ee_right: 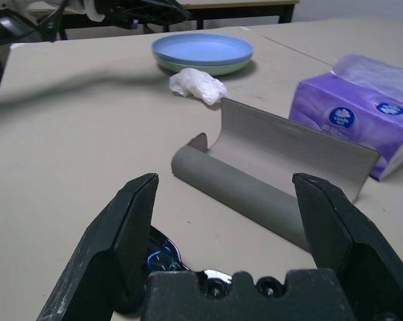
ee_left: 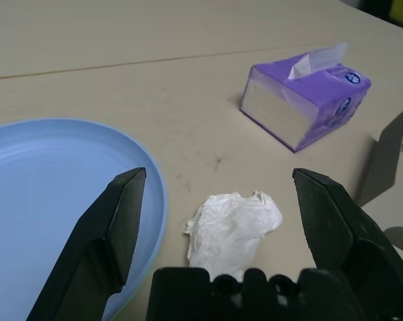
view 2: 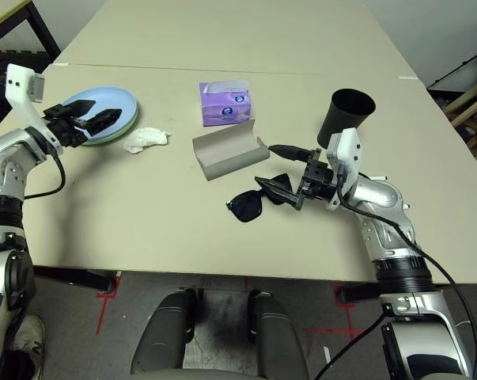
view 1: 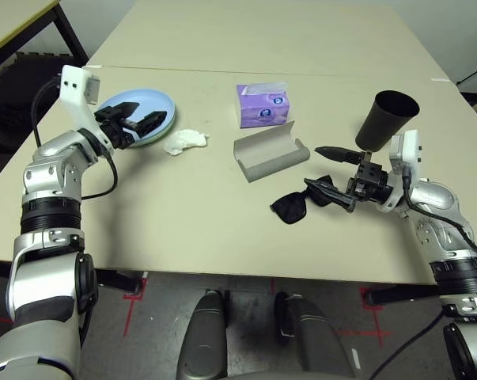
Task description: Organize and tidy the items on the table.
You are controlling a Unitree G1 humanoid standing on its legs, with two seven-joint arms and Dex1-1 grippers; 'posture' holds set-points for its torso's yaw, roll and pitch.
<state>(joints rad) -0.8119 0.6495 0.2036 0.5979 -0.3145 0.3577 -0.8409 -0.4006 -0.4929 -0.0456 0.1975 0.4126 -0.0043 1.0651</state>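
A light blue plate (view 1: 143,104) lies stacked on a pale green one at the far left of the table (view 1: 183,222). My left gripper (view 1: 140,123) hovers open over the plates' near rim. Just beyond its fingertips lies the crumpled white tissue (ee_left: 233,222). The purple tissue box (view 1: 263,104) stands mid-table. In front of it lies the grey glasses case (view 1: 270,150), open. The black sunglasses (view 1: 296,205) lie nearer the front edge. My right gripper (view 1: 328,171) is open just right of them, with nothing between its fingers. The black cup (view 1: 386,119) stands behind that gripper.
A second beige tabletop (view 1: 254,32) joins at the back along a seam. A yellow-edged table (view 1: 17,24) sits at the far left corner. Bare tabletop (view 1: 175,206) stretches between my two arms toward the front edge.
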